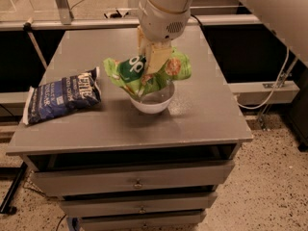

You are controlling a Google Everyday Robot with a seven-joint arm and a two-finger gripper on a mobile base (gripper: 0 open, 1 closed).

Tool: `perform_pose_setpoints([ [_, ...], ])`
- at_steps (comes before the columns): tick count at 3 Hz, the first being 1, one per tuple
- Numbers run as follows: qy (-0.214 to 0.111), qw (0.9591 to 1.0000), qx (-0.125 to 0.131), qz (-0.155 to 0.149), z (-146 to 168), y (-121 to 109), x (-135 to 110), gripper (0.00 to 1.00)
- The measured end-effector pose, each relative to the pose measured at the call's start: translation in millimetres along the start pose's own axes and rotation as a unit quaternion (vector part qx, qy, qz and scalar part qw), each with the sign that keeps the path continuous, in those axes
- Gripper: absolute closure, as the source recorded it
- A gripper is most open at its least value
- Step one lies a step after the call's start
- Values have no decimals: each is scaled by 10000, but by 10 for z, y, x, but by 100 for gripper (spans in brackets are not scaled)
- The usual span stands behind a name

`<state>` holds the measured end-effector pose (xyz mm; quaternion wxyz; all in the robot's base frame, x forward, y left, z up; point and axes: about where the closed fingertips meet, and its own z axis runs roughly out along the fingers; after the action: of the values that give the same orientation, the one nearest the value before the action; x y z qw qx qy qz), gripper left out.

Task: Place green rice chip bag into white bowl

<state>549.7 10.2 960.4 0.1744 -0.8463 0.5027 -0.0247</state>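
The green rice chip bag (pixel 134 73) is crumpled and sits across the top of the white bowl (pixel 154 102), overhanging its rim on the left and right. The bowl stands near the middle of the grey table (pixel 202 114); only its front wall and part of its inside show below the bag. My gripper (pixel 155 64) comes down from above, right over the bowl. Its tan fingers (pixel 159 57) are opening at the middle of the bag.
A dark blue chip bag (pixel 62 96) with white lettering lies on the table's left side, near the left edge. The table is a drawer cabinet with drawers (pixel 137 182) below its front edge. A white cable (pixel 269 97) hangs at the right.
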Motion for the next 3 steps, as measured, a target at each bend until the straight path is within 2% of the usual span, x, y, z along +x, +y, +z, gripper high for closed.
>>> perform_pose_setpoints([
  [2,-8,10000,35,-16,10,-20,-19,7],
  [3,-11,10000,48,-22,14,-27,-27,0],
])
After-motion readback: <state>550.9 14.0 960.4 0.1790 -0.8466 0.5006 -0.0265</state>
